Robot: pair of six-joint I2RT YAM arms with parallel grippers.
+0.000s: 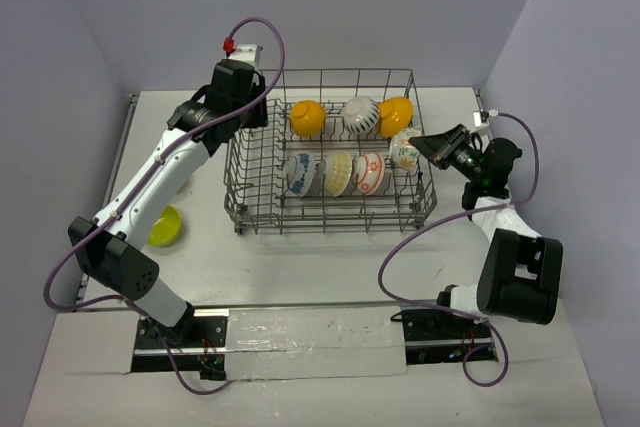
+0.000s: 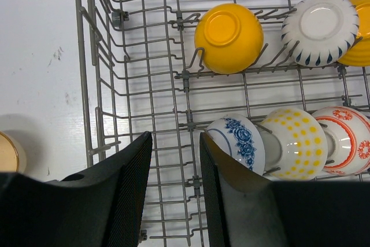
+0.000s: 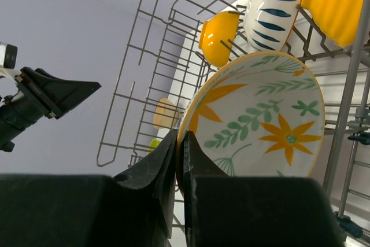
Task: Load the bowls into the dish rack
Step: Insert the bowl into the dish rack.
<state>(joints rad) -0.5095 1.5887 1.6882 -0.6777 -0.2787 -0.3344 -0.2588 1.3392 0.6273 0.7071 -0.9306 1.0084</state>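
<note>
Currently the floral bowl (image 3: 260, 114) is being pinched by its rim in the right gripper (image 3: 180, 138), at the right end of the dish rack (image 1: 420, 209); the left gripper (image 2: 176, 143) is being held half-open, empty.

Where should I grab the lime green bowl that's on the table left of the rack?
Pinch its rim. The lime green bowl appears to sit mouth up on the table, so its thin wall suits a two-finger pinch. Come straight down with the open left gripper, on the side away from the dish rack.
</note>
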